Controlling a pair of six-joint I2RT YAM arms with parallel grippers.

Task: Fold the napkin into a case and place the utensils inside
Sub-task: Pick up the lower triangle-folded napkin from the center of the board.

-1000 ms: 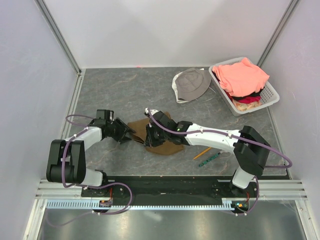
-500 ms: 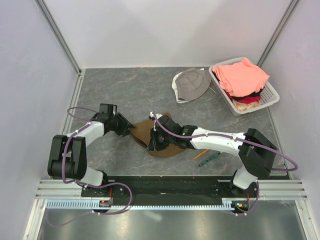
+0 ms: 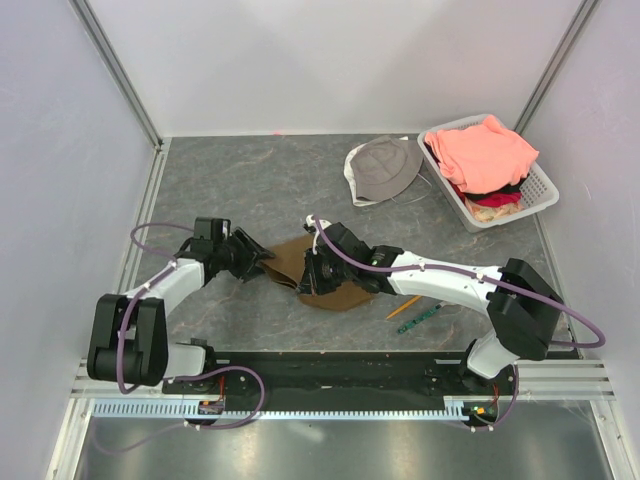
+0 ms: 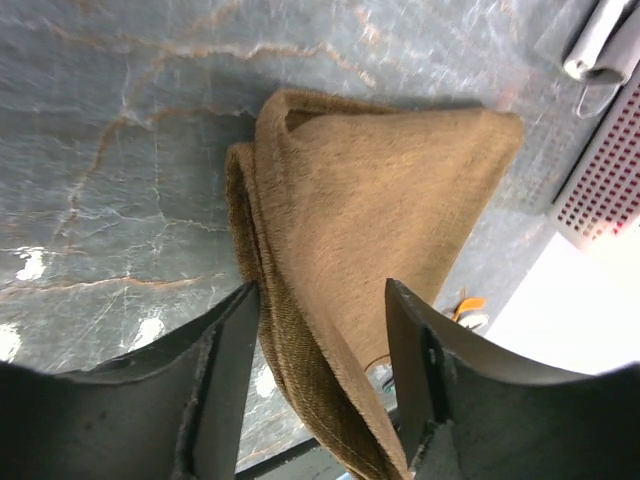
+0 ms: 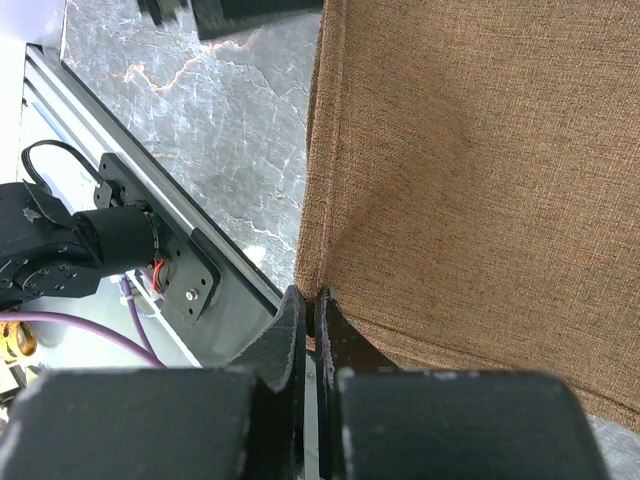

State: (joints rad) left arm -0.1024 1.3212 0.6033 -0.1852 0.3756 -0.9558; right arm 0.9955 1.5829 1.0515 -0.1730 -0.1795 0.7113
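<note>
the folded napkin (image 3: 288, 256) lies by the table's (image 3: 250, 180) near edge. the left gripper (image 4: 320, 300) is spread, straddling its fold; the right gripper (image 5: 312, 300) is pressed together, pinching its edge. the utensils (image 3: 404, 307) lie right of it.

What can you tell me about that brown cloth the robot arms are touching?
The napkin is a plain brown woven cloth. It is folded over itself into a rough triangle with layered edges, and it lies on the grey marbled table between the two arms. The right gripper is shut and seems to pinch one edge. The left gripper is open, straddling a folded edge.
</note>
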